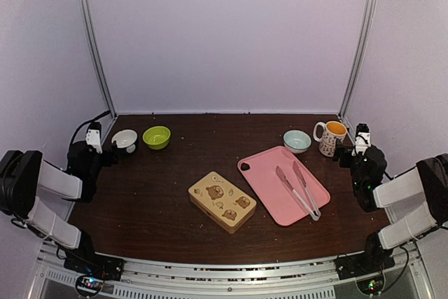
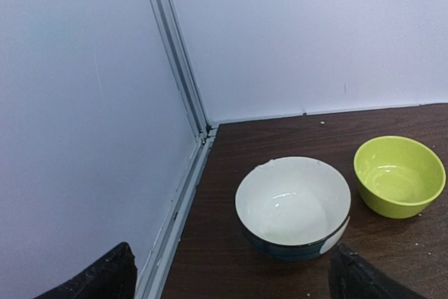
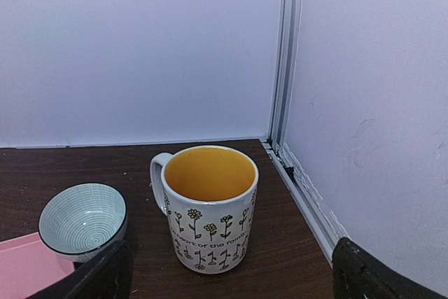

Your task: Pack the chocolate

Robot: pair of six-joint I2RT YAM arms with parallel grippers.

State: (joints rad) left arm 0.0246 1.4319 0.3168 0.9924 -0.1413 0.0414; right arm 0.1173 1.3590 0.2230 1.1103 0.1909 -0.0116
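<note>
The left gripper point(image 2: 231, 247) is held low at the far-left corner of the dark brown wooden table point(image 1: 161, 194), with its two black fingers point(image 2: 105, 274) spread wide and nothing between them. Directly ahead of it, a round white bowl with a dark blue outer wall point(image 2: 292, 201) is seen on the table, and a lime-green round bowl point(image 2: 399, 176) is placed just beside that bowl, on its right. The right gripper point(image 3: 232, 243) is held low at the far-right corner, its fingers likewise spread wide and gripping nothing. A white ceramic mug with a yellow-orange interior and a printed flower pattern point(image 3: 210, 208) is located directly ahead of it, and a pale blue bowl with a fine line pattern point(image 3: 82, 220) is set just to the left of the mug. A flat pink plastic cutting board point(image 1: 283, 183) is laid right of centre, with a pair of grey tongs point(image 1: 299, 190) resting on it. A rectangular tan tin with brown bear drawings on its closed lid point(image 1: 222, 201) is positioned at the centre, just beside the board. The chocolate cannot be made out in any view, so its location cannot be told.
</note>
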